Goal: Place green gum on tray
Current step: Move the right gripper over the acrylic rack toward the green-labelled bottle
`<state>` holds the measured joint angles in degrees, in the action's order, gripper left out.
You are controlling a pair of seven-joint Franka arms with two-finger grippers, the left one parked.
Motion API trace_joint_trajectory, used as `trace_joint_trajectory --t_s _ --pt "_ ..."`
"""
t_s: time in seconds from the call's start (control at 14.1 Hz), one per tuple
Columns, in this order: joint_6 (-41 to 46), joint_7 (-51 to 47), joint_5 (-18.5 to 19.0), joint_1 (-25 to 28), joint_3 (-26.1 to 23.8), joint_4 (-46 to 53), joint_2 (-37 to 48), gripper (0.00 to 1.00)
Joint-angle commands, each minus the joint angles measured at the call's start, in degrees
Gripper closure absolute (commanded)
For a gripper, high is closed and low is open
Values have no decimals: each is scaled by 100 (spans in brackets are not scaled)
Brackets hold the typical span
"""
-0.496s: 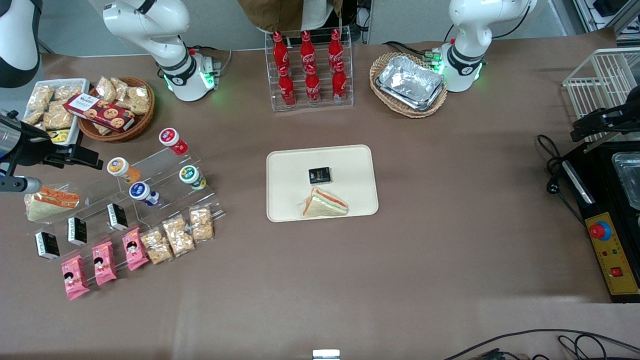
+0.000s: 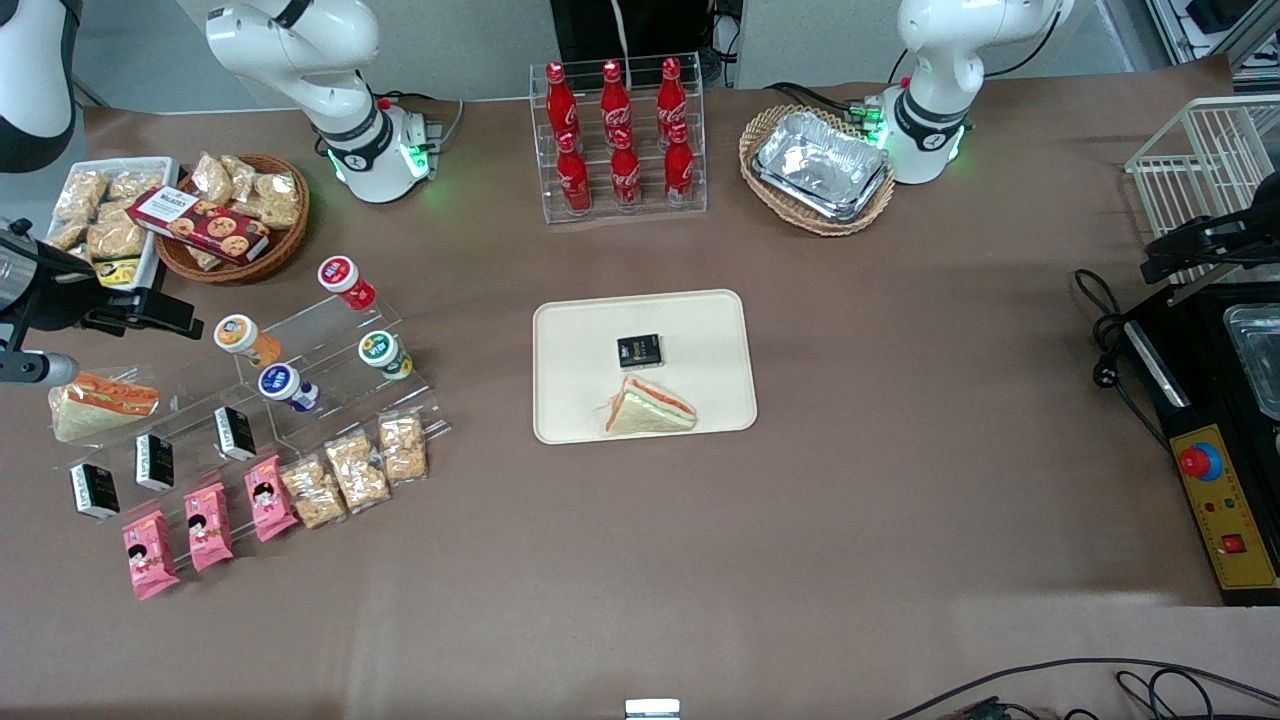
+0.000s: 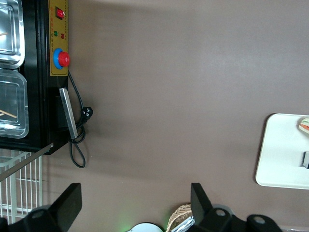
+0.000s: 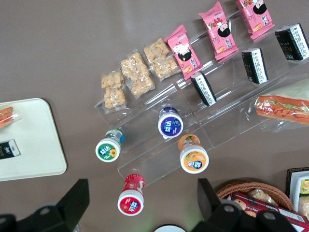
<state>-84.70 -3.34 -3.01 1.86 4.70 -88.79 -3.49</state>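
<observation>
The green gum is a small green bottle with a white lid. It lies on a clear acrylic step stand among other bottles, and shows again as the green gum in the right wrist view. The cream tray lies mid-table and holds a black packet and a sandwich; a corner of the tray shows from the wrist. My gripper hangs high over the working arm's end of the table, well apart from the gum. The gripper is open and holds nothing.
Red-lidded, orange-lidded and blue-lidded bottles share the stand. Black packets, pink packets and snack bags line its lower steps. A wrapped sandwich, a cookie basket, a cola rack and foil trays stand around.
My gripper has hardly moved. The brown figure by the cola rack has left the view. The gum and tray have not moved.
</observation>
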Motion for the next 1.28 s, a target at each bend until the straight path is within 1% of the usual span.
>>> trace_joint_trajectory --t_s 0.0,0.14,0.21,0.35,0.43,0.57,0.78,0.92,1.06,1.2 --pt "689 44 -7 -46 -56 73 32 0" --pt "622 376 54 -37 -57 -303 303 0" --pt "421 595 63 -54 -48 -636 522 0" --pt "-263 773 168 -72 -39 -1592 1136 0" --pt "-554 843 326 -63 -39 -1980 1392 0" --pt "-1020 1202 458 -81 -30 -2518 1692 0" --pt "-1487 1660 538 -177 119 -2932 1808 0" --pt "-1559 1679 538 -239 111 -3038 1799 0" --pt "-1620 1600 503 -186 67 -3205 1851 0" --pt "-1646 1495 433 -125 -91 -3293 1869 0"
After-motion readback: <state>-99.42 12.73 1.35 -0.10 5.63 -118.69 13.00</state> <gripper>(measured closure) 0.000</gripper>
